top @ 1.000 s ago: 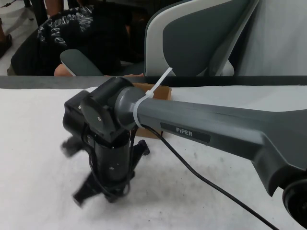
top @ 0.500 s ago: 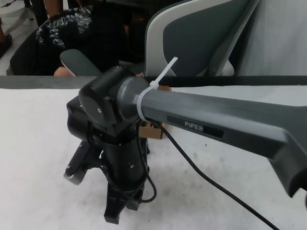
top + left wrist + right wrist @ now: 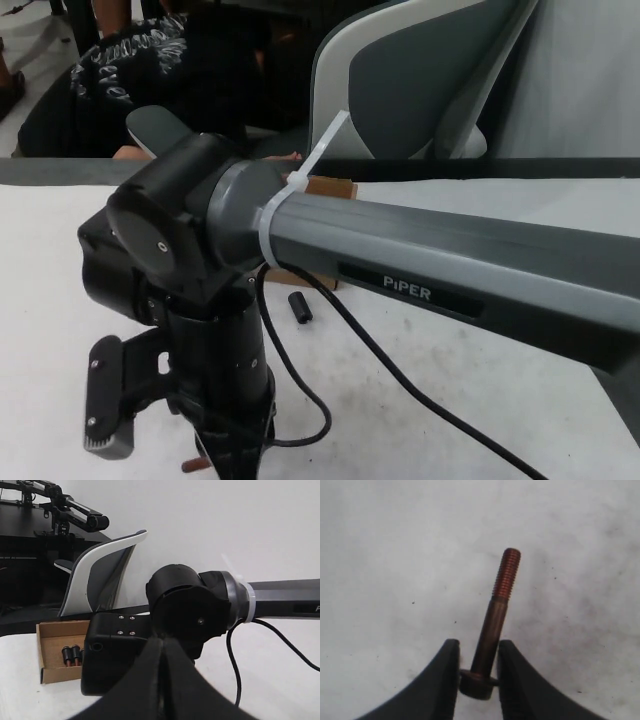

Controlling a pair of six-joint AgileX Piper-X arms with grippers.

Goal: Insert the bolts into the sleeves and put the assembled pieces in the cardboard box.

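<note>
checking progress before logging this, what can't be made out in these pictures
High view: cardboard box mostly behind the right arm, contents hidden.
Left wrist view: assembled pieces partly blocked by that arm's wrist, count unclear.
Right wrist view: bolt between the jaws, lifted or resting on the bench unclear.
High view: sleeve too small to tell if empty.

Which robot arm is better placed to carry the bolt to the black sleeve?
Right, most likely: the right gripper pinches the bolt by its head, while the left gripper is shut and empty. The sleeve lies on the bench.
</note>
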